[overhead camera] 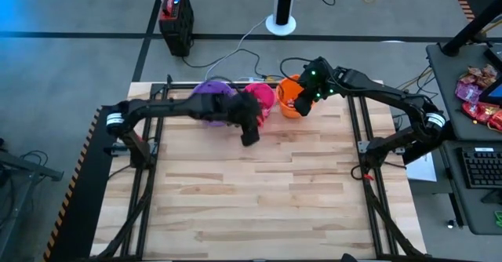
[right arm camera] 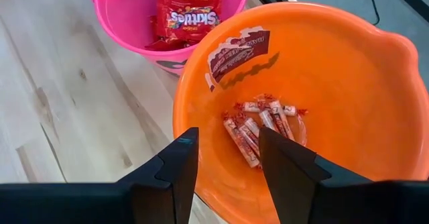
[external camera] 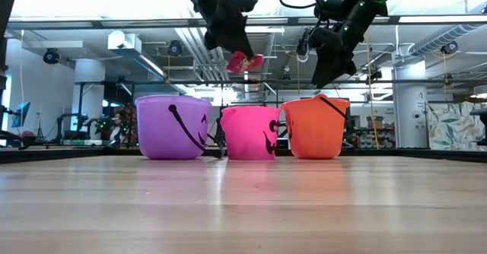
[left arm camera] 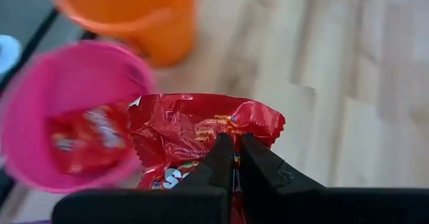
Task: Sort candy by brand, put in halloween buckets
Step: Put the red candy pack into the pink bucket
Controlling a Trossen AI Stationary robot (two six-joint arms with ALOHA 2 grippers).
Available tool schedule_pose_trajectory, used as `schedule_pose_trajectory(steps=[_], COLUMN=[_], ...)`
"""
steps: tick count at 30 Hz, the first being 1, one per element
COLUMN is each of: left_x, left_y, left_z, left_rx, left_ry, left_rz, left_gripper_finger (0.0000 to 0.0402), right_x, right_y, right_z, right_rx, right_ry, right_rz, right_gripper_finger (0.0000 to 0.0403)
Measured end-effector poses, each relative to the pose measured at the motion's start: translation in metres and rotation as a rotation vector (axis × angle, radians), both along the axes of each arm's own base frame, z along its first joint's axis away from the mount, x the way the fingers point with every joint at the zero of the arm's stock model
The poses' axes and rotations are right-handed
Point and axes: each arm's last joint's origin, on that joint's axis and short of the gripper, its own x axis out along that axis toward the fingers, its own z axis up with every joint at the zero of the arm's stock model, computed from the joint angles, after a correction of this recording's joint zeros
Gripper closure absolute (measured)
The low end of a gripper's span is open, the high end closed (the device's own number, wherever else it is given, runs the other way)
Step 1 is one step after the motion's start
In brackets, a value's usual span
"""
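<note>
- Candy first: a red packet (left arm camera: 201, 133) is pinched between the fingers of my left gripper (left arm camera: 234, 158), which are closed tight on its lower edge, so the wrapper fans out above them.
- From the low view that same red packet (external camera: 244, 61) hangs in the air above the pink bucket (external camera: 249, 132), clear of its rim.
- My left gripper (overhead camera: 249, 130) sits over the counter (overhead camera: 259, 191) just in front of the pink bucket (overhead camera: 263, 97), seen from above.
- More red packets (right arm camera: 188, 13) lie inside the pink bucket (right arm camera: 117, 23); the printed name on one reads Skittles.
- My right gripper (right arm camera: 228, 160) hovers over the orange bucket (right arm camera: 348, 96) with its fingers spread apart and nothing between them.
- Pink-white sticks (right arm camera: 258, 127) lie in a small cluster on the floor of the orange bucket, some touching each other.
- One dark red and white wrapper (right arm camera: 238, 53) rests against the inner wall of the orange bucket, higher than the cluster.
- The three buckets stand in a row at the far edge of the counter: purple bucket (external camera: 172, 127), then pink, then orange bucket (external camera: 316, 127), each just beside the next.
- I cannot tell what the purple bucket (overhead camera: 210, 97) holds; my left arm crosses over it in the high view.
</note>
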Motion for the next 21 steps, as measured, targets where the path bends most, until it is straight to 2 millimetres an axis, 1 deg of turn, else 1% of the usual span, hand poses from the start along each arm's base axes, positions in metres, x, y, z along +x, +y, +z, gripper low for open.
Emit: schedule_pose_trajectory(steps=[3,6,9,11,15,21], left_x=[-0.002,0.001,0.006,0.007,0.009,0.011], left_y=[0.024,0.048,0.071,0.084,0.102,0.115], left_z=[0.01,0.011,0.008,0.001,-0.017,-0.03], left_rx=[0.016,0.054,0.084,0.082,0.079,0.116], left_ry=[-0.053,-0.072,-0.063,-0.046,0.006,0.04], left_rz=[0.06,0.084,0.084,0.096,0.104,0.051], left_gripper_finger=[0.0401,0.0401,0.0401,0.0401,0.0394,0.0345], right_x=[0.0,0.0,0.0,0.0,0.0,0.001], right_y=[0.0,0.0,0.0,0.0,-0.001,-0.001], right_z=[0.0,0.0,0.0,0.0,0.0,0.001], right_rx=[-0.001,-0.002,0.0,0.002,0.014,0.009], right_ry=[0.0,-0.002,-0.003,-0.003,-0.006,-0.02], right_rz=[0.001,0.001,-0.002,-0.005,-0.022,-0.028], right_gripper_finger=[0.0253,0.0255,0.0258,0.0259,0.0255,0.0246])
